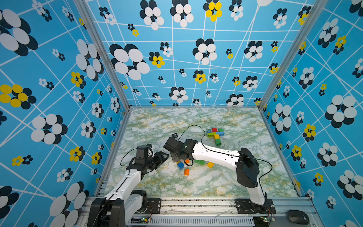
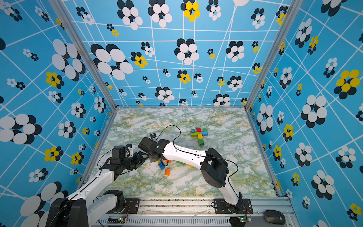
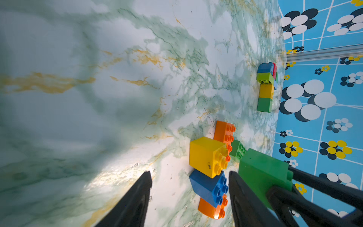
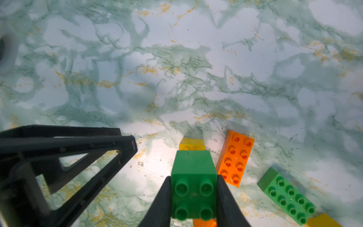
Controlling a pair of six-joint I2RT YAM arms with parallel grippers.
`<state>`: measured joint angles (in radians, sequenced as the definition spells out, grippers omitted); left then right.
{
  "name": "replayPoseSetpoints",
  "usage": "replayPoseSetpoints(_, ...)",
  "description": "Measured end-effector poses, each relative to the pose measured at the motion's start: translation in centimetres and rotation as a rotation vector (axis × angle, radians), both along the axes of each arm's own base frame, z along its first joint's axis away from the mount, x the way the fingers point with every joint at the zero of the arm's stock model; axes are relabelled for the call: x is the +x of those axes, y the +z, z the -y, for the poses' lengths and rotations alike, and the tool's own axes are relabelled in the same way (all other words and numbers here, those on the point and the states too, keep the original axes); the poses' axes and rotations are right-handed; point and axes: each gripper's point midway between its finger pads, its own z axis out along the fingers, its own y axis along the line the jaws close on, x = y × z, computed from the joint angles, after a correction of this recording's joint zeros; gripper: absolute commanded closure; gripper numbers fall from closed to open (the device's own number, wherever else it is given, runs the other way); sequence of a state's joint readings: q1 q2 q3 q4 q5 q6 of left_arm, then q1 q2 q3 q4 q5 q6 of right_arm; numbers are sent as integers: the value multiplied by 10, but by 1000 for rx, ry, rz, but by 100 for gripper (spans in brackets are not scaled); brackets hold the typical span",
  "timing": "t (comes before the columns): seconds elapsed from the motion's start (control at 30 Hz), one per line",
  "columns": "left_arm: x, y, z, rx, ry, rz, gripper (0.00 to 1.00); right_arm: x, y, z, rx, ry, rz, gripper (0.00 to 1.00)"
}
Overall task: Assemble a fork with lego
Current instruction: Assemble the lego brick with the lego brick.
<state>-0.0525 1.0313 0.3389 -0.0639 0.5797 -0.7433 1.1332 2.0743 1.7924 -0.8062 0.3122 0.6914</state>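
My right gripper (image 4: 193, 176) is shut on a green square lego brick (image 4: 193, 182), held just above the loose pile. In the left wrist view that green brick (image 3: 263, 176) hangs right beside my left gripper (image 3: 189, 174), which is open with nothing gripped; a yellow brick (image 3: 206, 155), a blue brick (image 3: 208, 185) and an orange one (image 3: 211, 208) lie between its fingers. An orange oblong (image 4: 235, 157) and a green oblong (image 4: 286, 196) lie nearby. A T-shaped assembly (image 1: 215, 135) of red, green, blue, lime and yellow bricks lies further back, in both top views.
Patterned blue walls (image 1: 59, 98) close in the marble table (image 1: 196, 118) on three sides. An aluminium rail (image 1: 196, 202) runs along the front edge, with a black mouse (image 1: 298, 216) at its right end. The right arm's cable (image 1: 196, 129) loops above its wrist.
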Motion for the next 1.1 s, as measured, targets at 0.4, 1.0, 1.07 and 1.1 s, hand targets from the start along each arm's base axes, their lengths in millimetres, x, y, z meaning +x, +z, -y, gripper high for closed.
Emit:
replayPoseSetpoints(0.4, 0, -4, 3, -11, -23, -9, 34, 0, -18, -4, -33, -31, -30, 100)
replayPoseSetpoints(1.0, -1, -7, 4, -4, -36, -11, 34, -1, -25, -8, -46, -53, -60, 100)
replayPoseSetpoints(1.07, -1, -7, 4, -4, -36, -11, 34, -3, -26, -8, -56, -56, -62, 100)
replayPoseSetpoints(1.1, -1, -7, 4, -4, -36, -11, 34, -3, -26, -9, -59, -58, -61, 100)
